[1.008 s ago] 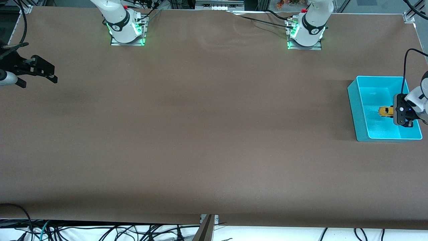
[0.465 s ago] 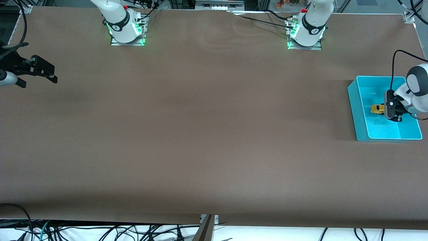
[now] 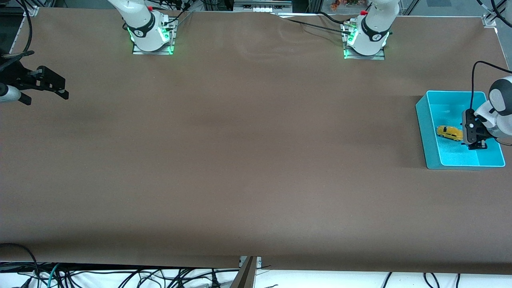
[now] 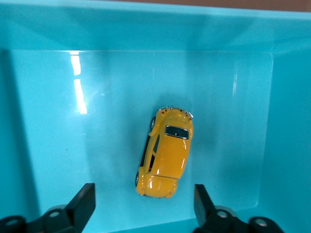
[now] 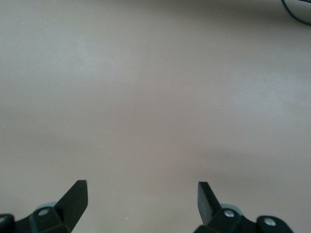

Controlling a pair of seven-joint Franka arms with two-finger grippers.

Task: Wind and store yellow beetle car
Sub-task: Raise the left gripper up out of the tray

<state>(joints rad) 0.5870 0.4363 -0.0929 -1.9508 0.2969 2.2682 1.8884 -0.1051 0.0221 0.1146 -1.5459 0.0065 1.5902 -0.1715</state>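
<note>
The yellow beetle car lies on its wheels on the floor of the turquoise bin at the left arm's end of the table. In the left wrist view the car lies free on the bin floor, just clear of the fingertips. My left gripper is open and empty over the bin, beside the car. My right gripper is open and empty over bare table at the right arm's end, where the arm waits.
The brown table mat spans the whole table. The two arm bases stand along the edge farthest from the front camera. Cables hang below the edge nearest it.
The left gripper has let go of the car and opened. The car now lies on the bin floor, farther toward the table's middle than the gripper, which drew back a little.
</note>
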